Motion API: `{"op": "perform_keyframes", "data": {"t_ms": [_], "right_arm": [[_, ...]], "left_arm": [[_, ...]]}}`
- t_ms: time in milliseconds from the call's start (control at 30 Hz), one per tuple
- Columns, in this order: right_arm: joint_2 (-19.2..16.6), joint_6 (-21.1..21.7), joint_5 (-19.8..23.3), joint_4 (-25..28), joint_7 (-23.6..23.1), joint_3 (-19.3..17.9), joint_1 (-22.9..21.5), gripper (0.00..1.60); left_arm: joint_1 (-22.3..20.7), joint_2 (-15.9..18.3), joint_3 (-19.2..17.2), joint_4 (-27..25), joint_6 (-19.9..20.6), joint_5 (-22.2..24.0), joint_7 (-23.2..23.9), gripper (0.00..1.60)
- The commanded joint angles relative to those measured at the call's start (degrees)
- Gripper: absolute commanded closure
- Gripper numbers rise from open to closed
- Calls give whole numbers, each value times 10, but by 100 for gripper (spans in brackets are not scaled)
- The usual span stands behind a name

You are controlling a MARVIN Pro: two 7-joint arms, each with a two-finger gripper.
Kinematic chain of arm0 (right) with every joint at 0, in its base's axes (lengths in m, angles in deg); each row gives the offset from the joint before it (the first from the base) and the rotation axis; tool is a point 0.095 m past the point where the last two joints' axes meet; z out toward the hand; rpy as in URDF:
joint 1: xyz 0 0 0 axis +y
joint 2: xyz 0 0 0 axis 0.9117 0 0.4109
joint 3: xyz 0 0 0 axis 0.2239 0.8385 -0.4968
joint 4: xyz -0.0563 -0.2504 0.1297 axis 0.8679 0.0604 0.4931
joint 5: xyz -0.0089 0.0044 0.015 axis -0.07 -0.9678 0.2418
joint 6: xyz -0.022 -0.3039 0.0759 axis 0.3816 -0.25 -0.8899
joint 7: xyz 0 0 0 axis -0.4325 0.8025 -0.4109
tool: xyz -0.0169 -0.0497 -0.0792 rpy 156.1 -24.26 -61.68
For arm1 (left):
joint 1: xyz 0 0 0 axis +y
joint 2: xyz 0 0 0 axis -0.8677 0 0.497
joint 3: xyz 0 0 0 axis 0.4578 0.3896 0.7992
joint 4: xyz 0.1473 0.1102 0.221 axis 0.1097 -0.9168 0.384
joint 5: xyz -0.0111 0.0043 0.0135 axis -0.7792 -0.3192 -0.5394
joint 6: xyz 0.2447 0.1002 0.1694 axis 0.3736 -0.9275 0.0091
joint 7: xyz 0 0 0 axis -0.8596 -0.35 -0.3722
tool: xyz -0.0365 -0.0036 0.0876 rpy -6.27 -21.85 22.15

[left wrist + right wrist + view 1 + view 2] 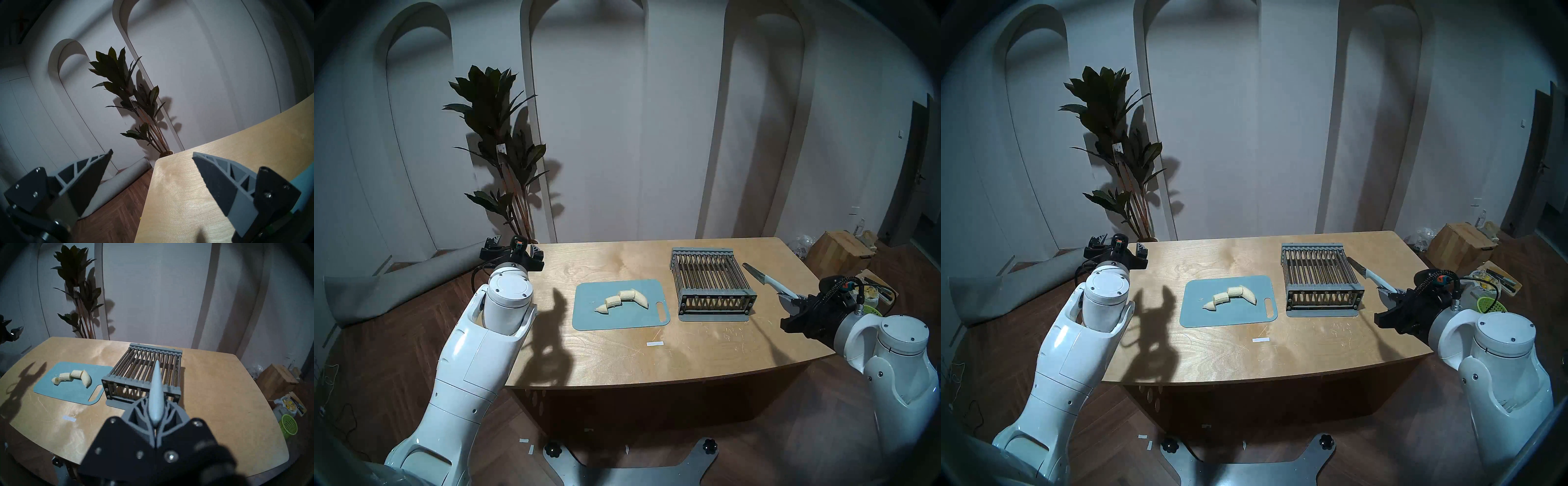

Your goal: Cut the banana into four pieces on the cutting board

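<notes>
Right gripper (157,414): jaws clenched on the pale handle of a knife (765,279), blade pointing fwd over the table's right edge, just right of the rack. Left gripper (152,155): jaws released, spread wide, nothing between them, touching nothing; held over the table's far-left corner, well apart from the board.

Counts: 1 banana (622,298), peeled, lying as 4 pieces in a curved row, neighbouring pieces touching or nearly so, on the middle of 1 cutting board (585,315) (blue-grey, handle slot at its right end). 1 grey slatted rack (714,288), just right of the board, not touching it. 1 knife. 1 small white tape strip (655,343) near the front edge.

Surface & room: light wood table (619,359), arm shadows on its left part; wood-pattern floor; white wall w/ arched panels; 1 potted plant (504,146) behind the left corner; cardboard box (840,251) and green basket (288,426) on the floor at right.
</notes>
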Motion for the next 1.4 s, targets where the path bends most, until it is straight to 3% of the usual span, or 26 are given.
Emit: {"op": "perform_keyframes", "data": {"t_ms": [0,233,733,1367], "right_arm": [[-25,-51,24,-60,17,40,-65,160],[-46,-103,48,-131,18,91,-108,160],[-70,-149,76,-199,33,174,-199,160],[-41,-163,78,-289,55,267,-307,160]], "left_arm": [[-14,0,-1,-10,-4,-2,-1,0],[-14,0,0,-10,-4,-2,-2,0],[-14,1,0,-10,-4,-1,-3,0],[-13,1,0,-10,-4,-1,-4,0]]}}
